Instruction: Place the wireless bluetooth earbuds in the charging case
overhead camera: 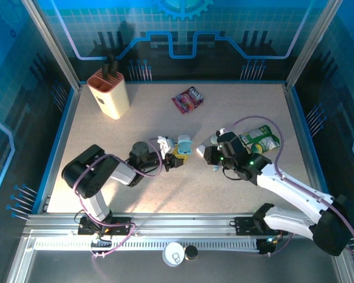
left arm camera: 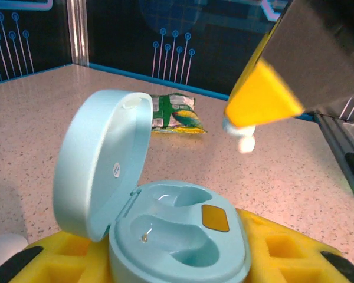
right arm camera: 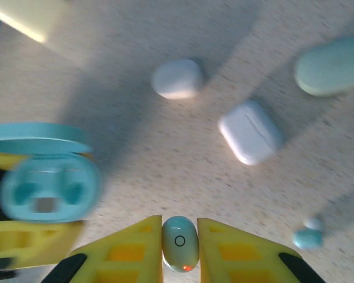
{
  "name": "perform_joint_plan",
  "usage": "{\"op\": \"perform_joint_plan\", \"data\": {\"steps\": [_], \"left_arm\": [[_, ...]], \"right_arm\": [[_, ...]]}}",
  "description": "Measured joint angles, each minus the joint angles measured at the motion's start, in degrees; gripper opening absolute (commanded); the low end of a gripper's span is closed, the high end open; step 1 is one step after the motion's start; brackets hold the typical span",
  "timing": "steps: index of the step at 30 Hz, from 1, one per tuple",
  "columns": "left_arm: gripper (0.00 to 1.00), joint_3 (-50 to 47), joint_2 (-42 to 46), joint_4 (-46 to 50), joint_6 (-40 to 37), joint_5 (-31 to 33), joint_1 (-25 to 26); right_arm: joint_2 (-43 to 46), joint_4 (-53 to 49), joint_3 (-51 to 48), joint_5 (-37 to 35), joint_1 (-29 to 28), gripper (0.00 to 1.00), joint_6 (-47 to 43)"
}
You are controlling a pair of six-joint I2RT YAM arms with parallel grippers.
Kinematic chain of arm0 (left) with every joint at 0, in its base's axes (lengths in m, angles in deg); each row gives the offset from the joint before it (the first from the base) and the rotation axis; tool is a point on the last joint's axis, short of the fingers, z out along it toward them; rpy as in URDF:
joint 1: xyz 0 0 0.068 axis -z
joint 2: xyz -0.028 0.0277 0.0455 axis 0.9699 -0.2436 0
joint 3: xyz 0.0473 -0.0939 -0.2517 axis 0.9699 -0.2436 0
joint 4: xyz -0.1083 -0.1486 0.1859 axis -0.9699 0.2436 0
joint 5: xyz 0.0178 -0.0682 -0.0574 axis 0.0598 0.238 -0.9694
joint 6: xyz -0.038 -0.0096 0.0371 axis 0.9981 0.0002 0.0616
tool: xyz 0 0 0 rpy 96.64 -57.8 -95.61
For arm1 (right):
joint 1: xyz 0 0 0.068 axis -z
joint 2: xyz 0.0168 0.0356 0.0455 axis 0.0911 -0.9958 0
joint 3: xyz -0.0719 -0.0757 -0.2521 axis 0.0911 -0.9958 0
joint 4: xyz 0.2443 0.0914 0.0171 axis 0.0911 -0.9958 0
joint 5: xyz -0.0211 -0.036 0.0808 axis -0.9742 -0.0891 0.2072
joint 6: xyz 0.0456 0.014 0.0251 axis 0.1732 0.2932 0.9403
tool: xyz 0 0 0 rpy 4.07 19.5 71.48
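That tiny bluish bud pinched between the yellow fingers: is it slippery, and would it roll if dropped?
The earbud looks glossy and rounded, so it is probably slippery and might squirt from the right fingers if squeezed unevenly. Tiny beside the open case, it is likely very light. Dropped on the table, its egg shape would probably roll.

Top external: high above the near edge, looking down over the whole table. Left wrist: low and close, facing the right edge across the open teal charging case. Right wrist: close overhead, sharing that case.
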Motion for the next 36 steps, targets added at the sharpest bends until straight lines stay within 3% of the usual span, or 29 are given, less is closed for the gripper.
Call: {"op": "perform_joint_plan", "data": {"steps": [12, 36], "left_arm": [[0.30, 2.4, -0.7, 0.6, -4.0, 3.7, 3.3], [0.30, 2.4, -1.1, 1.4, -5.0, 4.0, 4.2]], "right_arm": [[-5.2, 11.0, 0.8, 7.1, -3.1, 0.19, -4.3], [-9.3, 15.2, 2.1, 7.0, -4.1, 0.18, -4.4]]}}
